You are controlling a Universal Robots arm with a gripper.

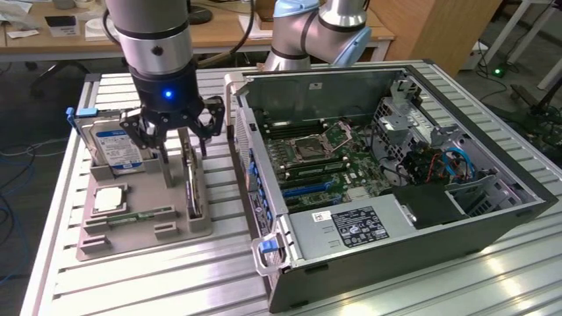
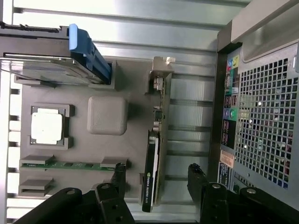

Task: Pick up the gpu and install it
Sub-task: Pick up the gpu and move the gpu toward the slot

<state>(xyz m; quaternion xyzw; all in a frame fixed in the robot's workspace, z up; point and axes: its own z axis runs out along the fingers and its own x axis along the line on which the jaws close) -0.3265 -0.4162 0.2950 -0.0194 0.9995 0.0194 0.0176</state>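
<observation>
**One open hand poised over the gpu**

Exterior view: the hand (image 1: 176, 141) hangs from the arm above a grey holder (image 1: 176, 227) that lies on the slatted metal bench (image 1: 158, 283). Its dark fingers are spread apart and grip nothing. Just below them the gpu (image 1: 192, 181) stands on its long edge in a slot of the holder, on the side nearest the computer case (image 1: 378, 164). The case lies open on the bench at the exterior view's right, with its board and cables exposed. In the same holder, toward the exterior view's left, a hard drive (image 1: 114, 148) with a blue and white label stands upright. A square processor (image 1: 110, 197) lies flat in front of it, and a narrow green memory stick (image 1: 141, 214) sits in a slot close by.

Wrist view: the camera looks down on the holder (image 2: 107, 116). The gpu (image 2: 157, 135) shows edge-on, its silver bracket at the far end and its black cooler at the near end. One finger (image 2: 120, 170) stands on each side of the card with a clear gap, so the hand (image 2: 156, 169) straddles it without touching. The perforated wall of the case (image 2: 266, 116) runs alongside the card. The hard drive (image 2: 46, 67), processor (image 2: 46, 128) and memory stick (image 2: 70, 164) lie across the holder on the gpu's other side.
</observation>
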